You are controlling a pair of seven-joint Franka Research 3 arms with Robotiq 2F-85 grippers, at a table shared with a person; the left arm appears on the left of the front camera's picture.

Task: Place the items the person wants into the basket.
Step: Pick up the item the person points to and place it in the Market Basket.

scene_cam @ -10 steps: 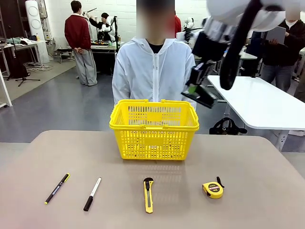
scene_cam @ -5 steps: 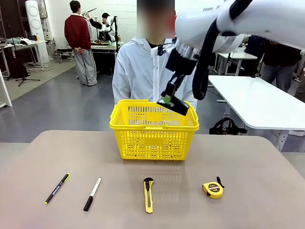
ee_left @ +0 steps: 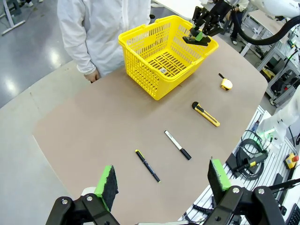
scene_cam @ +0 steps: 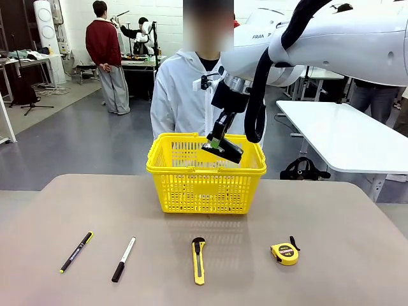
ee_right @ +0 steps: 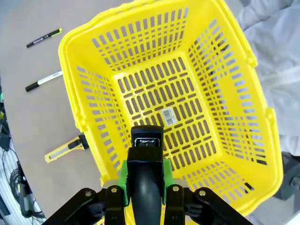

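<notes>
Basket point(scene_cam: 204, 191) stood at the far middle of the table point(scene_cam: 331, 210), in front of the person point(scene_cam: 204, 95) in the white jacket. Handles folded down on the rim. Inside bare in the right wrist view except a small barcode label on the floor.

Tape measure point(scene_cam: 284, 253) lay on the near right of the table, black strap curled beside it, well apart from the basket. Marker point(scene_cam: 123, 259) lay near left, black end toward the robot, white end away. Just left of it lay a black pen with yellow ends point(scene_cam: 76, 252). Yellow utility knife point(scene_cam: 199, 260) lay between marker and tape measure, lengthwise toward the basket. None of the four touched another.

Right gripper point(scene_cam: 218, 141) hung over the basket's opening, above the rim, tilted down toward the inside. Clenched on a black oblong object point(scene_cam: 224, 150); green pads pressed to both its sides in the right wrist view. Kind of object unclear; its far end showed a pale-edged face.

Left gripper point(ee_left: 163, 177) was released, pads wide apart, nothing between them, high over the robot's side of the table and looking across it.

One of the person's hands point(ee_left: 92, 75) hung at the table's far edge, clear of basket and items.
</notes>
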